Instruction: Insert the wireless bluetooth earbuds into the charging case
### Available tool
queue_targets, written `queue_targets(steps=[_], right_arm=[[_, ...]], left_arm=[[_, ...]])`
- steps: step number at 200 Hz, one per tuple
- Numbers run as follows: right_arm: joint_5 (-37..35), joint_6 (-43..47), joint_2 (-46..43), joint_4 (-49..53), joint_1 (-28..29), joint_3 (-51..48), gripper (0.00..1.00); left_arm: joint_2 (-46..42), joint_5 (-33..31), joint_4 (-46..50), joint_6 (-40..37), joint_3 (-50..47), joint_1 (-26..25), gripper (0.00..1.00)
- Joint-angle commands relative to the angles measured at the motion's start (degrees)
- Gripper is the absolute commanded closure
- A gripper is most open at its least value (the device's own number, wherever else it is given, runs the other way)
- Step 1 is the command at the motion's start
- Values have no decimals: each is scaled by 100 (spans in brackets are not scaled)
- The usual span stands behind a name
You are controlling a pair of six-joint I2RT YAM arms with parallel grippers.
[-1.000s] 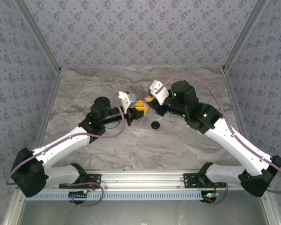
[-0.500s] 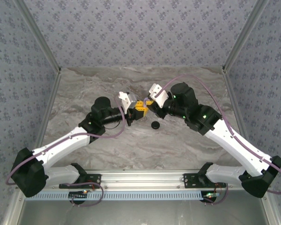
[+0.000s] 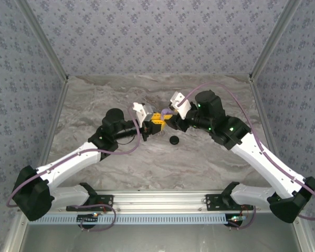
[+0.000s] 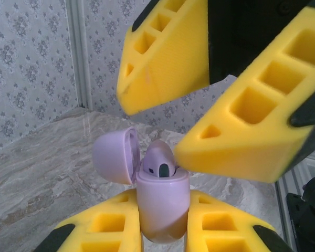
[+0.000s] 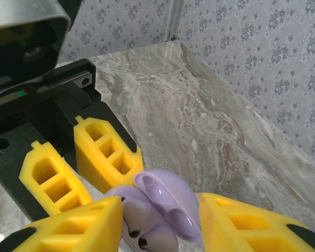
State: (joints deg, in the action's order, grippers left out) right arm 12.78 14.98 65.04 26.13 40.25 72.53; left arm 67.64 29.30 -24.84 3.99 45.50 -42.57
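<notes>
The two arms meet tip to tip above the middle of the grey marble-patterned table [image 3: 163, 164]. The left claw [image 3: 157, 123] has its yellow ribbed plastic fingers [image 4: 107, 231] closed on the lower body of a small lilac rounded plastic charging case [image 4: 163, 205]. It holds the case upright, clear of the table. The case's hinged lilac lid [image 4: 114, 156] stands open, swung back to one side. A tiny lilac stemmed earbud [image 4: 159, 160] sits in the mouth of the case, and its rounded head, with a dark oval opening, stands above the rim. How deep it is seated cannot be told. The right claw [image 3: 169, 116] comes in from the opposite side, open, with its own yellow fingers [image 4: 241, 131] spread to either side of the case top. In the left wrist view the nearer fingertip lies just beside the earbud head, and whether it touches cannot be told. In the right wrist view the open lid and the bud lie in the gap between that claw's fingers. A small black round object [image 3: 174, 139] lies on the table near the claws, on the side towards the arm bases, apart from both.
</notes>
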Motion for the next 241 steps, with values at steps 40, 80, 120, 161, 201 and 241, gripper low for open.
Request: queue_targets(steps=[40, 80, 120, 161, 201, 241], right_arm=[[1888, -1623, -830, -721, -1325, -202, 13], [3178, -2903, -654, -1383, -1834, -729, 0], [3846, -3369, -140, -1655, -1711, -801, 0], [4095, -3463, 22, -2006, -1532, -752, 0], [4431, -3502, 146, -2050, -1385, -553, 0], [4593, -3307, 53, -1733, -1336, -473, 0]], left_arm=[[31, -30, -979, 330, -20, -39, 98], [89, 81, -1358, 512, 5, -47, 99], [175, 354, -1421, 585, 156, -42, 98], [247, 419, -1421, 621, 172, -47, 98], [292, 419, -1426, 630, 188, -50, 98], [331, 356, -1405, 618, 195, -48, 98]])
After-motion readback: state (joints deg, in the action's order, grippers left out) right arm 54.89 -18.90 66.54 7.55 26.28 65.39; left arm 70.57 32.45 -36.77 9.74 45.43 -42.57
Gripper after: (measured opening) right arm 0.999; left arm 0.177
